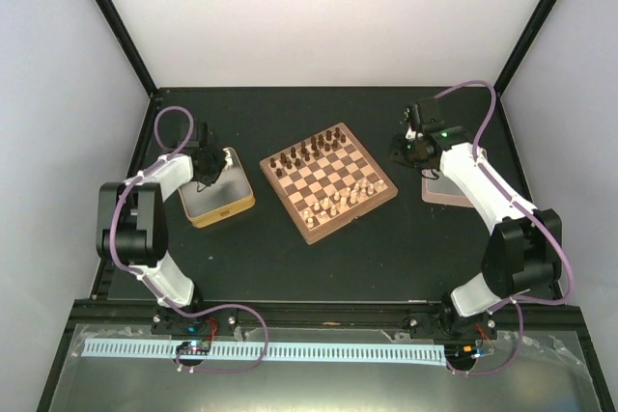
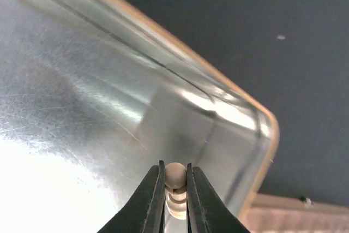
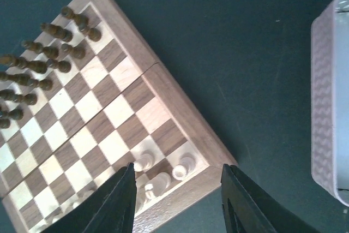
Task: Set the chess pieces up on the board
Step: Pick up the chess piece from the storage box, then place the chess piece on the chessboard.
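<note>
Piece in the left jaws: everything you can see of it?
The pale piece is cream, wood by its look: a ball top over ringed collars, base hidden. It is pinched by the jaws of the left gripper, its head at their tips, over the silver metal tray near a corner. Its true tilt, and whether it touches the tray, are unclear.

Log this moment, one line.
left jaws: shut on pale cream chess piece | at silver metal tray | right jaws: open, beside checkered wooden board
</note>
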You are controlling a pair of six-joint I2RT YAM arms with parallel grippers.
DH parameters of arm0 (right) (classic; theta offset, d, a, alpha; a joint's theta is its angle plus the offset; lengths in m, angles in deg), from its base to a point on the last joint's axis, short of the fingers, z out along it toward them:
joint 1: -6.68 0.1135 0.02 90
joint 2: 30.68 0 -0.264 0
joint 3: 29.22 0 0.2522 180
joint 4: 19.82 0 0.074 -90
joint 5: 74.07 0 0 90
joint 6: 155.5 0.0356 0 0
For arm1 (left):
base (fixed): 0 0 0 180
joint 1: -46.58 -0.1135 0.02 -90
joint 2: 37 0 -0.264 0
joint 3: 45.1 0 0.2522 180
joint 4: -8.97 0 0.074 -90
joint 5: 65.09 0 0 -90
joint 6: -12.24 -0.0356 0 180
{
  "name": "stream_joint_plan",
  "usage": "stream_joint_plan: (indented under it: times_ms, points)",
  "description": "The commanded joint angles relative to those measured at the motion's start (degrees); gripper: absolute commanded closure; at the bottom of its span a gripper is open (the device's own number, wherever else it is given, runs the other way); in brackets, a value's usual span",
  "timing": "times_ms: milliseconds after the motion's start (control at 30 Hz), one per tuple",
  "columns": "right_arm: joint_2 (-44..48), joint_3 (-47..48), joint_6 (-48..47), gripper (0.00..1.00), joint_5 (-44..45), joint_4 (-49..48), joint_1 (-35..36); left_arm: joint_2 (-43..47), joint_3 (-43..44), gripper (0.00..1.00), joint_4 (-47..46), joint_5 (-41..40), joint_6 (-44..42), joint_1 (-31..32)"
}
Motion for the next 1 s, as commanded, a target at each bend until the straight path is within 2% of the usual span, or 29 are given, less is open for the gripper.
stream_joint_plan:
  times_ms: [0, 167, 333, 500, 567, 967]
  points:
    - [1.7, -1.2, -1.8, 0.55, -5.7, -3.9, 0.1, 5.9, -0.3, 0.98, 2.6, -1.4, -13.5, 1.3]
    - [1.9, -2.5, -1.7, 0.55, -10.2, -6.5, 0.1, 10.8, -0.4, 0.98, 2.0, -2.6, -22.5, 6.0]
    - [4.3, -4.3, 1.6, 0.55, -6.9, -7.5, -0.1, 13.2, 1.6, 0.98, -0.3, -5.7, -29.9, 15.9]
    - [7.7, -7.7, 3.6, 0.55, -4.0, -6.9, -1.3, 10.4, 2.4, 0.98, -4.7, -7.6, -35.1, 25.7]
    - [9.9, -9.5, 4.3, 0.55, -3.4, -6.3, -1.8, 6.1, 2.7, 0.98, -8.3, -8.4, -37.3, 30.2]
    - [14.4, -12.3, 3.7, 0.55, -2.1, -4.5, -1.9, -4.0, 4.2, 0.98, -12.5, -10.4, -42.7, 36.1]
